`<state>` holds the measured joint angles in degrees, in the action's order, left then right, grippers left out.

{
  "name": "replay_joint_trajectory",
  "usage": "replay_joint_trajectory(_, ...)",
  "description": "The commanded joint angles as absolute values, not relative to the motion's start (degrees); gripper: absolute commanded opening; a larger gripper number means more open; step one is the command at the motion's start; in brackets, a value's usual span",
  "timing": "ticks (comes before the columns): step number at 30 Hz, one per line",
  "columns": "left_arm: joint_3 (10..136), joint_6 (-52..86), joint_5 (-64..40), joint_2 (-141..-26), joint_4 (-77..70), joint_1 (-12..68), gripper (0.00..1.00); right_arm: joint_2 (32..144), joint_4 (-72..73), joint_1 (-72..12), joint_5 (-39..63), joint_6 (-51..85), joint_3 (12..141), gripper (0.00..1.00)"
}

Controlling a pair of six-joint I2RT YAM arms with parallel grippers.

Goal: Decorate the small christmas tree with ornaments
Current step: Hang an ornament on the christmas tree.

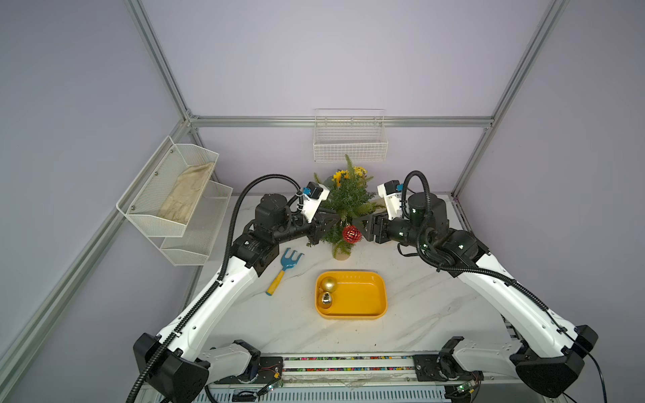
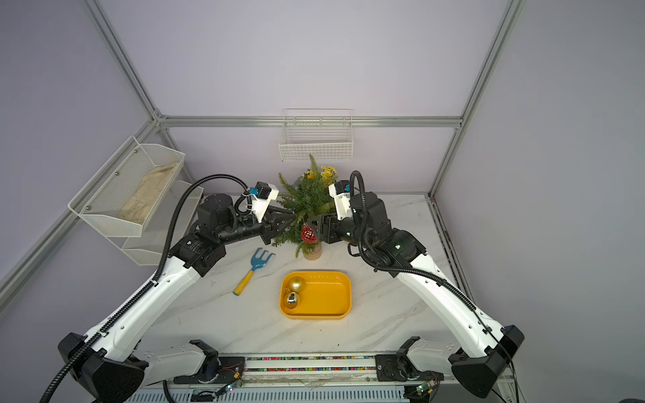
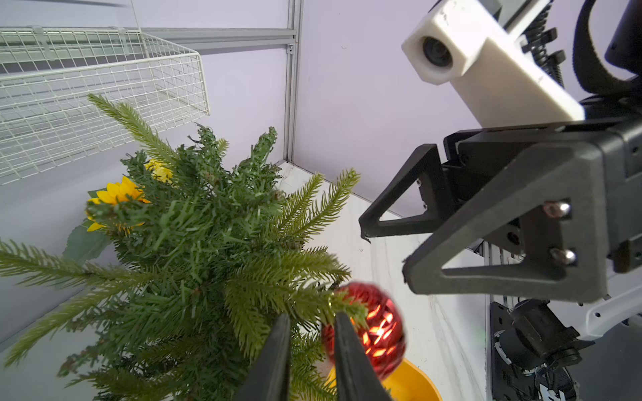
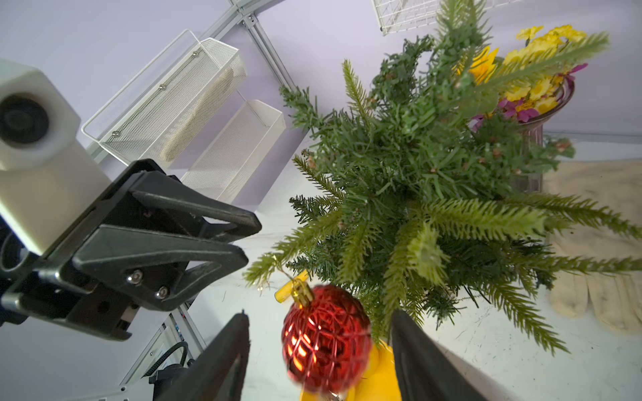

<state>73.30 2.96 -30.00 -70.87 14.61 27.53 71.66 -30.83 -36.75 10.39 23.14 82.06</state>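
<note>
My right claw (image 4: 319,314) is spread, a finger on either side of the red ornament (image 4: 326,342) and clear of it. The ornament hangs by its cap from a low twig of the small christmas tree (image 1: 349,206), near the far edge of the tabletop (image 1: 419,300). My left claw (image 3: 312,315) is nearly pressed together among the needles, and I cannot tell if it pinches a twig. The gold bauble (image 1: 328,284) and mirror bauble (image 1: 325,300) lie in the yellow tray (image 1: 383,293).

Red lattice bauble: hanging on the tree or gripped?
Hanging: bauble hooked by its gold cap on a green fir branch; right gripper fingers stand clear.
</note>
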Motion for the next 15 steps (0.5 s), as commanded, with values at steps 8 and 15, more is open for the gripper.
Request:
replay_joint_trajectory(8,73.8,2.7,-22.8,-67.0,17.2,29.0,0.28,68.1,-30.8,-36.6,8.1,23.8,80.6,0.67)
replay_joint_trajectory(15,67.3,4.3,-18.1,-61.3,19.9,30.5,0.3,65.0,-34.4,-36.6,5.5,25.2,78.8,0.64)
